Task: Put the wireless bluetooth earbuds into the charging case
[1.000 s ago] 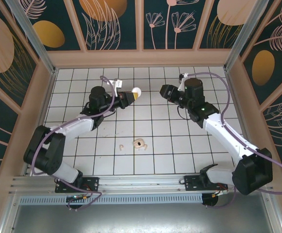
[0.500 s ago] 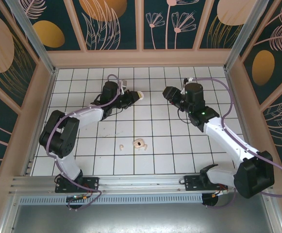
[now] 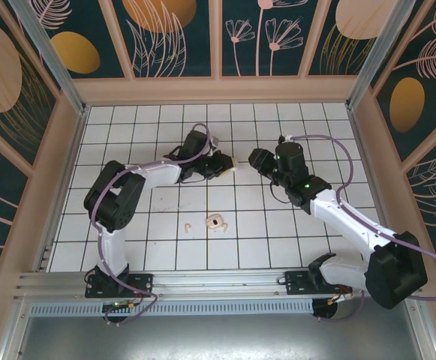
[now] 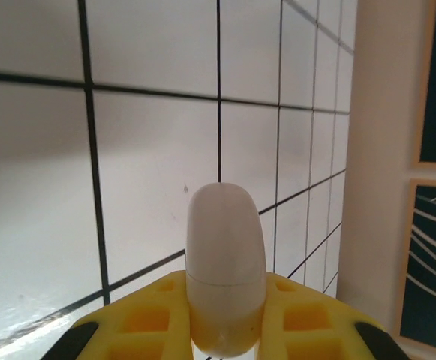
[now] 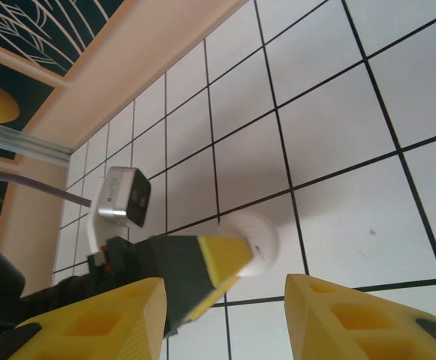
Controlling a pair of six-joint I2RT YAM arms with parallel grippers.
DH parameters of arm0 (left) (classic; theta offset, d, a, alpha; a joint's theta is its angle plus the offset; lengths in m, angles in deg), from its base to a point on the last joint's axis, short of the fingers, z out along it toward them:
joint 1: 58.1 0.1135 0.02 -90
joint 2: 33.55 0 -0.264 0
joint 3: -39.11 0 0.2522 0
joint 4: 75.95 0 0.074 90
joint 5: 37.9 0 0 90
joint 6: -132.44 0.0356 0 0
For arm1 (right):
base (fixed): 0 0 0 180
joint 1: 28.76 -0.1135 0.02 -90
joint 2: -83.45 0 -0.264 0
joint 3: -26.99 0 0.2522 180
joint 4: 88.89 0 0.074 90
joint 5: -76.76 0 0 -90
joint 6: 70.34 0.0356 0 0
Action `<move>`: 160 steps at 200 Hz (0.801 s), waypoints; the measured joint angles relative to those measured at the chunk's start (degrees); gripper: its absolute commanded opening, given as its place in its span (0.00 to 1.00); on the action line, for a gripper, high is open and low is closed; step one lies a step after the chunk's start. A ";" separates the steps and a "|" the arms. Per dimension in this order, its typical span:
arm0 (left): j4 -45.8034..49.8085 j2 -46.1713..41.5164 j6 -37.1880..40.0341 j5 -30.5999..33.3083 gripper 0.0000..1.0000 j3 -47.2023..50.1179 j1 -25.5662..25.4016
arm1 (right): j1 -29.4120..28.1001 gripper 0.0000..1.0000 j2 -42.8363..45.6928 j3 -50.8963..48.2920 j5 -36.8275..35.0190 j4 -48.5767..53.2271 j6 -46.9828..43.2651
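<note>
My left gripper [image 3: 227,163] is shut on the white egg-shaped charging case [image 3: 233,162], held closed above the tiles near the middle of the floor. In the left wrist view the case [image 4: 225,259] stands up between the yellow pads [image 4: 150,322], lid seam visible. My right gripper [image 3: 254,159] faces it from the right, open, a short gap away. The right wrist view has the case [image 5: 259,238] ahead of the open right gripper [image 5: 225,307]. Two pale earbuds lie on the tiles nearer the bases, one [image 3: 188,225] small and curved, the other [image 3: 216,222] beside it.
A white tiled floor [image 3: 165,247] is ringed by a pale wooden rim [image 3: 218,90] and patterned dark walls. An aluminium rail [image 3: 218,281] with both arm bases runs along the near edge. Cables loop over both arms.
The left arm has swung right and inward, carrying the case from the back left toward the middle. The right gripper has shifted slightly nearer and to the left, staying open.
</note>
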 measured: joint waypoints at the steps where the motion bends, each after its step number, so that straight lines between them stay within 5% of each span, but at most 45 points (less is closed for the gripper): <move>1: 0.04 0.11 0.00 0.00 0.14 -0.09 -0.09 | 0.00 0.46 0.00 0.00 -0.04 0.04 0.00; 160: 9.92 9.77 0.48 3.45 0.28 -11.63 -4.17 | 0.70 0.43 8.63 -8.09 -1.01 0.81 0.11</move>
